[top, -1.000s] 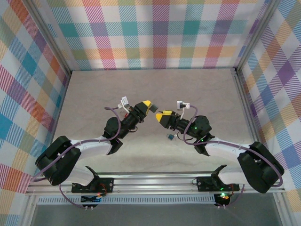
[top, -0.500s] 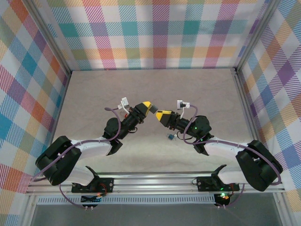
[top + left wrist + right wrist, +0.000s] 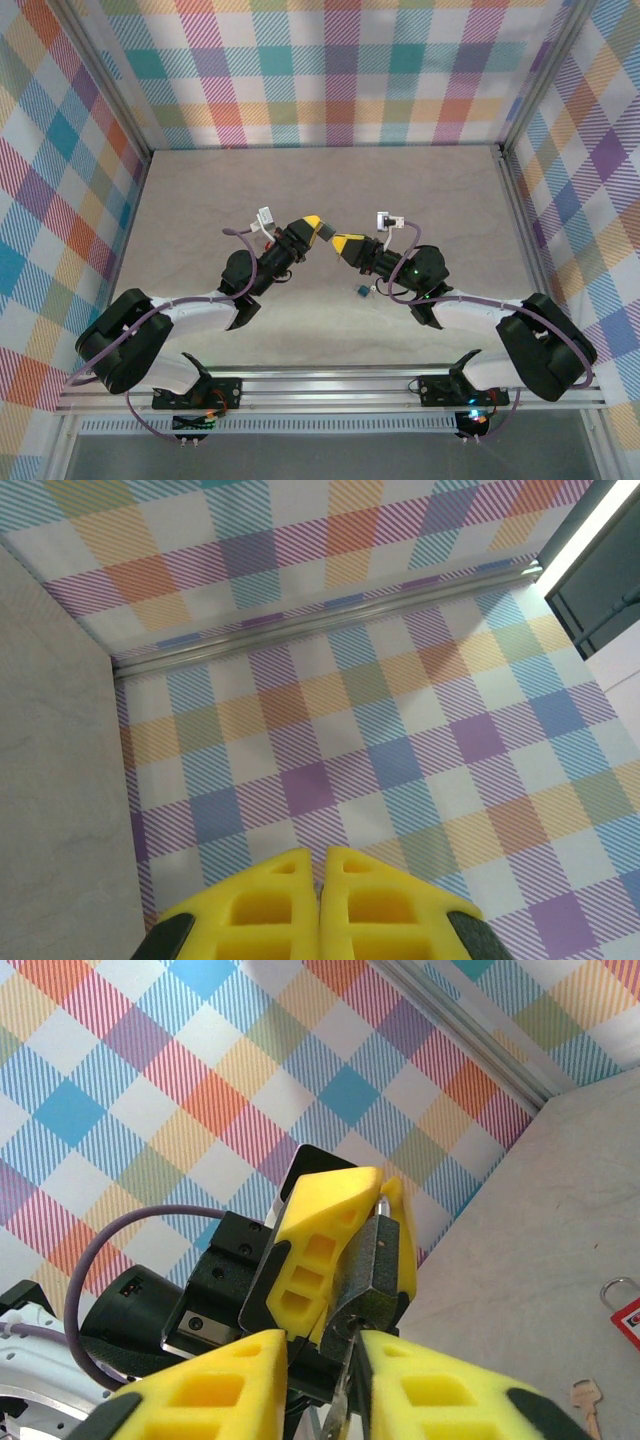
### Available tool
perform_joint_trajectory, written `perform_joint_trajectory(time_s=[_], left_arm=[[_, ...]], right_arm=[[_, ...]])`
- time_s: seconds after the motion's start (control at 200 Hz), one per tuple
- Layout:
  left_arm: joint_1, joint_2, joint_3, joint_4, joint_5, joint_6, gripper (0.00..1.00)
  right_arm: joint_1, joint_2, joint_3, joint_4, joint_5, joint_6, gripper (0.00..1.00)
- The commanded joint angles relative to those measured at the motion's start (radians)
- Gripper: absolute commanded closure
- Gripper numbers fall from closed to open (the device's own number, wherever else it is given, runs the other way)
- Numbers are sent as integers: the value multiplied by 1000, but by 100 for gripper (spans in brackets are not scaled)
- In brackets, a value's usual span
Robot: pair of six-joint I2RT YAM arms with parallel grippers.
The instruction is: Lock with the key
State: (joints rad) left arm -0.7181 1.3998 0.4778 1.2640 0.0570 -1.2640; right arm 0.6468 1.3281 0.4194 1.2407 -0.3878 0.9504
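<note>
key [image 3: 342,1400]: since a second ago the right gripper [image 3: 341,242] has partly closed, in place by the dark padlock [image 3: 368,1270]. in the top view there was a gap between the two yellow tips then; now it is narrower. left gripper [image 3: 316,228] unchanged. small blue padlock [image 3: 357,292], near the dark padlock on its arm-base side, has not shifted.

key sits between the right gripper's partly open, closing fingers [image 3: 450,1390], blade edge-on, tip at the dark padlock's lower end. cannot tell if it is in the keyway. left gripper is clamped on the dark padlock, one finger on each side.

key: thin, flat, silver-grey metal. dark padlock: blocky, matte dark grey. fingers: yellow foam with square pockets. table [image 3: 560,1210]: mottled beige. well apart from the dark padlock lie a red padlock [image 3: 627,1318] with a wire shackle and, near it, a second small key [image 3: 585,1402].
</note>
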Motion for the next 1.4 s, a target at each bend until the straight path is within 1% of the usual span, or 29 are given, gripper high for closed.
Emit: perform_joint_trajectory(time_s=[0.0, 0.335, 0.5, 0.565, 0.61, 0.825, 1.045, 1.395], left_arm=[[-9, -24, -15, 83, -32, 6, 100], [-9, -22, 1, 83, -36, 8, 100], [-8, -20, 5, 83, -39, 8, 100], [-9, -18, 7, 84, -40, 10, 100], [-9, -16, 7, 83, -43, 9, 100], [-9, -10, 20, 84, -58, 8, 100], [7, -21, 56, 84, -76, 17, 100], [39, -6, 138, 90, -97, 12, 100]], right_arm=[[-5, 6, 1, 62, -19, 21, 79], [-4, 77, -19, 165, -16, 75, 88], [-4, 91, -18, 166, -16, 71, 91], [-4, 88, -22, 166, -13, 67, 94], [-5, 88, -22, 166, -15, 67, 100], [-4, 109, -43, 166, 9, 74, 100], [21, 81, -91, 166, 48, 47, 100], [112, 51, -176, 167, 129, -22, 100]])
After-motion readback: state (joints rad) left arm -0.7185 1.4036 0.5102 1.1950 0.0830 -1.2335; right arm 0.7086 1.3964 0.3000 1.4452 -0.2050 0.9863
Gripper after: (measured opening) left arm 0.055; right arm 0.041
